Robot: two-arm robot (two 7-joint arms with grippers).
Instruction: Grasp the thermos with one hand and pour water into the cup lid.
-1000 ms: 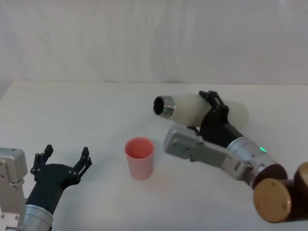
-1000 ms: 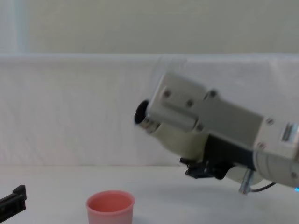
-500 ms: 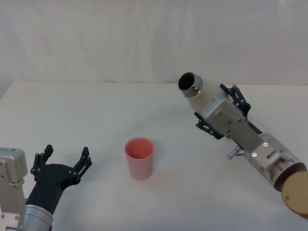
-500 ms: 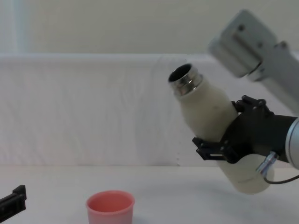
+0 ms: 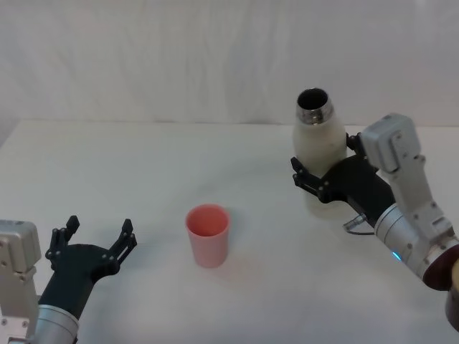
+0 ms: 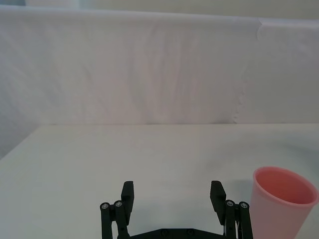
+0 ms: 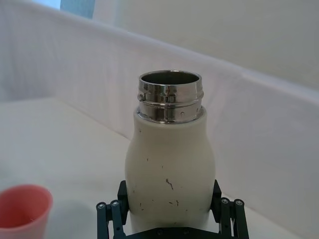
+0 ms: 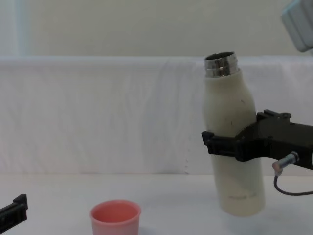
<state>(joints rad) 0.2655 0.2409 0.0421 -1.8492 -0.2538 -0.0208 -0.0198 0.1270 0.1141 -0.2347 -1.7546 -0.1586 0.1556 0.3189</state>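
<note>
Thermos upright, clamped by right gripper.

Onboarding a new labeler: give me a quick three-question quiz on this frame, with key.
1. True or false: the thermos is upright.
2. Which gripper grips the thermos? A) left gripper B) right gripper
3. Fill in: the cup lid stands on the table, to the thermos's ____ side.

Key: 1 true. 2 B; its fingers clamp the thermos body, while the left gripper sits open near the cup lid, holding nothing. 3 left.
</note>
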